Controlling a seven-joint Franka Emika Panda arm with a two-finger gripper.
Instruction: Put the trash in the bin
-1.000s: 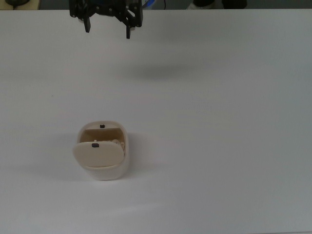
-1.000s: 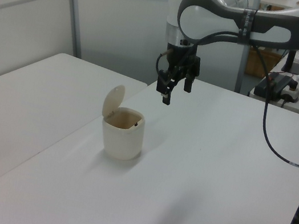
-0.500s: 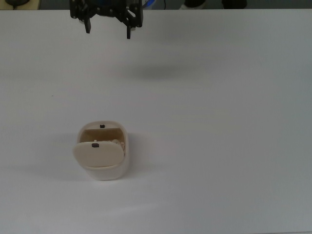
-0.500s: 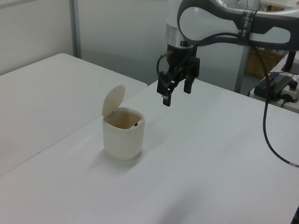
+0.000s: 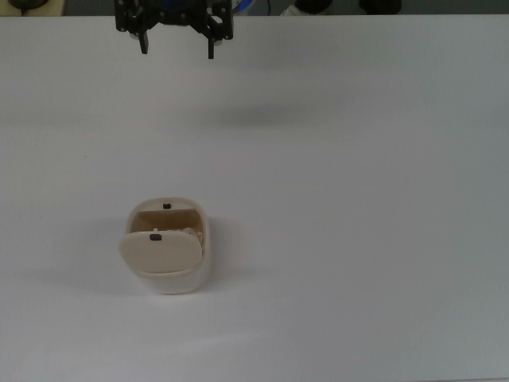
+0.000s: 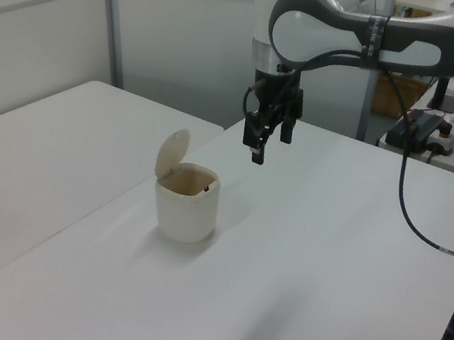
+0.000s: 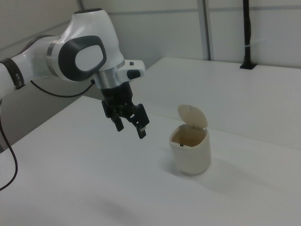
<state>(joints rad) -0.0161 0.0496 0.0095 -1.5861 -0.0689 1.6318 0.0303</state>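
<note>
1. The bin [image 5: 171, 255] stands on the white table [image 5: 358, 239] at about 7 o'clock from the middle of the top view. Its flap lid [image 5: 159, 251] is tipped up and open.

2. In the top view a pale, lumpy bit shows inside the bin's mouth, just past the lid's edge at roughly 2 o'clock from the lid's middle. It looks like the paper wad [image 5: 193, 234], so I judge the trash is already inside the bin. The left view and the right view show only the dark inside of the rim, so they neither confirm nor deny it.

3. The gripper [image 5: 176, 49] hangs in the air at 12 o'clock from the bin in the top view, well apart from it and near the far edge of the table. Its two fingers are spread with nothing between them; the right view shows the gap most plainly.

4. As a judgement, the main step is done: no paper lies loose on the table, and the arm carries nothing. What may be left is shutting the lid, if that is wanted, and moving the arm clear.

5. No brand, label or readable writing shows anywhere. The bin carries only two small dark marks, one on the lid and one on the inner back wall.
</note>
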